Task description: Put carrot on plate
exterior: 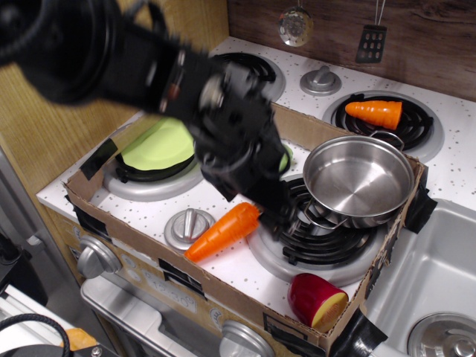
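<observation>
The long orange carrot lies on the white stovetop between a knob and the front burner, thick end up and to the right; its green stem end is hidden behind my arm. The lime-green plate sits on the front-left burner, its right side covered by the arm. My gripper is dark and motion-blurred, low beside the carrot's upper end at the burner's edge. I cannot make out how its jaws stand. Nothing shows in it.
A steel pot stands on the front burner. A short ridged carrot lies on the back-right burner. A red fruit piece sits in the front corner of the cardboard tray. Sink at right.
</observation>
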Motion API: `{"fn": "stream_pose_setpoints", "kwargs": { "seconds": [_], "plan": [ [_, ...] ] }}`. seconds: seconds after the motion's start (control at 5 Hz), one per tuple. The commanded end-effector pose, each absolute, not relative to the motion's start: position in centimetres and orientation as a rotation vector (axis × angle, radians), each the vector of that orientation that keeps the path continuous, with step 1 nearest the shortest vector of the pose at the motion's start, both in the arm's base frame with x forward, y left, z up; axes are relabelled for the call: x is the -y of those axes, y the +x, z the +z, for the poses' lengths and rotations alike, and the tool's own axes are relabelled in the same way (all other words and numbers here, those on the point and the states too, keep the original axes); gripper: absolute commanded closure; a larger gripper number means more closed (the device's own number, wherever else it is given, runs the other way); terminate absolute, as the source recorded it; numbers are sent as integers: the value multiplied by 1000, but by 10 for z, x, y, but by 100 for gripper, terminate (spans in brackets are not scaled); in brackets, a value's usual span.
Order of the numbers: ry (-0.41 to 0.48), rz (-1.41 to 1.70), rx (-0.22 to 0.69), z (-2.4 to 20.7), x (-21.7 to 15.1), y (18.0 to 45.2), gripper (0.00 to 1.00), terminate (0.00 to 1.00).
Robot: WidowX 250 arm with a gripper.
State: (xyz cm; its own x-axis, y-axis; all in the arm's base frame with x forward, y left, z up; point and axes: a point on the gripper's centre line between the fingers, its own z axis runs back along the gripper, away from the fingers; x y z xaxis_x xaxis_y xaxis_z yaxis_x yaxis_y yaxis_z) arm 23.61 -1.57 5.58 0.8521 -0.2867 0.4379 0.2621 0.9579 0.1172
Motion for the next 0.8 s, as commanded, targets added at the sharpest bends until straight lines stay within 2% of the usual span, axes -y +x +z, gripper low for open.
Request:
{"fn": "stream_pose_setpoints", "kwargs": {
  "seconds": [0.0,0.6],
  "plan": [
    [66,-371,482,46,9,243,0,0],
    [64,-411,454,27,-5,252,0,0]
  ]
}}
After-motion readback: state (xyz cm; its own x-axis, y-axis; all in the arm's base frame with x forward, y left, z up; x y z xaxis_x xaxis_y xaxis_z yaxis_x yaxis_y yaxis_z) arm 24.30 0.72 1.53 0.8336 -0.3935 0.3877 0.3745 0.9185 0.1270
